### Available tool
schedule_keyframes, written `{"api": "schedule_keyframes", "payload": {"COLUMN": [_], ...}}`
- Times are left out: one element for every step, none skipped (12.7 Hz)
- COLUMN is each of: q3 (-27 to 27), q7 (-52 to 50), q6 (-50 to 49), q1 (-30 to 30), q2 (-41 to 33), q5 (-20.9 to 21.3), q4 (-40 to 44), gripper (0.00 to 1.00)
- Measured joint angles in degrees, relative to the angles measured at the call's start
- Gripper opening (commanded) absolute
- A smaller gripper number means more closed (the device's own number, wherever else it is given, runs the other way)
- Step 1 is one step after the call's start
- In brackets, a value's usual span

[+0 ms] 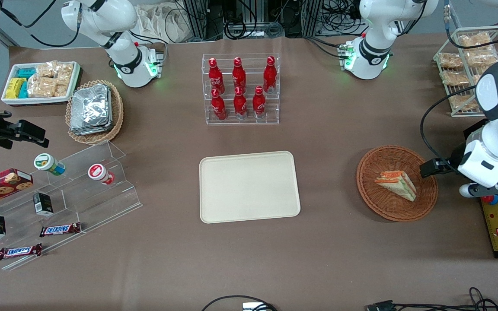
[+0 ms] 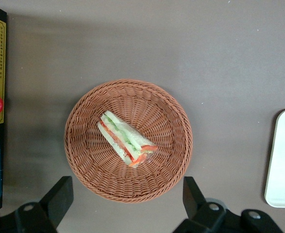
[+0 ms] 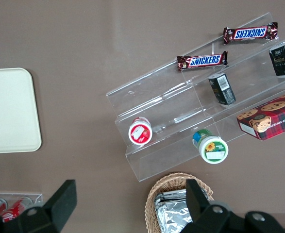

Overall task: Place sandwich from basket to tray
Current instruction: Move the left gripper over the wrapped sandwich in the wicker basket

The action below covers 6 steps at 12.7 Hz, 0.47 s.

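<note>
Sandwich (image 1: pixel 396 184) waits in the orange-brown wicker basket (image 1: pixel 372 198), toward the working arm's end of the table; the cream tray (image 1: pixel 249 186) lies well apart, mid-table, with nothing on it.

One wedge sandwich lies on its side near the basket's middle, in one basket, with one tray to receive it. The left gripper (image 2: pixel 127 196) hangs high above the basket's edge, its two fingers (image 2: pixel 59 194) spread wide and holding nothing. To do the pick well, I judge it should centre over the wedge, turn so the fingers close across the two flat bread faces rather than along the length, and descend without catching the wicker rim. A gentle squeeze suits soft bread in slippery wrap. Elsewhere stand six red bottles (image 1: pixel 240 85) in a clear rack.
</note>
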Motion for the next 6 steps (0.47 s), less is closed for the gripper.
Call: {"api": "schedule_keyframes", "payload": {"q3": [0.02, 0.05, 0.06, 0.11, 0.38, 0.86], "q7": [-0.18, -0.84, -1.78, -2.43, -3.05, -3.84], "q6": [-0.02, -0.08, -0.14, -0.16, -0.16, -0.21], "q1": [0.0, 0.0, 0.0, 0.0, -0.01, 0.0], "q2": [0.01, 0.02, 0.07, 0.24, 0.58, 1.08], "q5": [0.0, 0.0, 0.0, 0.01, 0.03, 0.05], "q4": [0.0, 0.0, 0.01, 0.05, 0.26, 0.49], "gripper": [1.0, 1.0, 1.0, 1.0, 1.0, 1.0]}}
